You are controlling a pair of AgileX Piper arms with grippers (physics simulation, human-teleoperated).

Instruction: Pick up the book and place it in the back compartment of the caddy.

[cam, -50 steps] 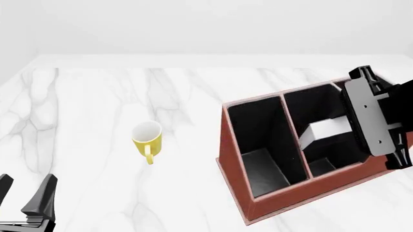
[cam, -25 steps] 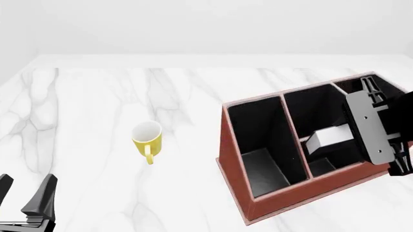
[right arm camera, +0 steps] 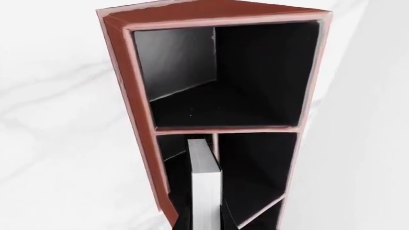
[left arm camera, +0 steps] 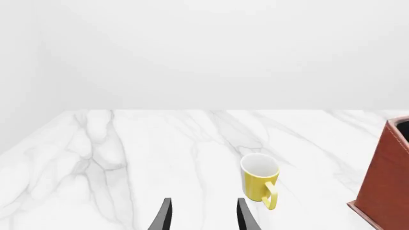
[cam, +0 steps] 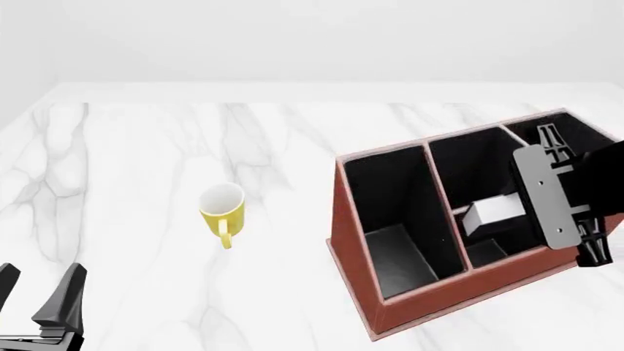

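The book (cam: 495, 213) shows its white page edges inside the reddish-brown caddy (cam: 349, 241), low in the caddy's middle section. My right gripper (cam: 531, 208) is shut on it from the right, above the caddy's rim. In the right wrist view the book (right arm camera: 204, 184) hangs on edge close beside a thin divider, over the caddy's (right arm camera: 137, 120) black interior. I cannot tell whether it touches the floor. My left gripper (cam: 34, 292) is open and empty at the near left table edge; it also shows in the left wrist view (left arm camera: 203, 215).
A yellow mug (cam: 222, 208) stands upright on the marble table left of the caddy, and also shows ahead of the left fingers (left arm camera: 260, 181). The caddy's corner (left arm camera: 383, 177) is at that view's edge. The caddy's large left compartment holds nothing.
My right gripper has moved down and slightly nearer with the book, which now sits lower inside the caddy. The left arm and the mug have not moved.
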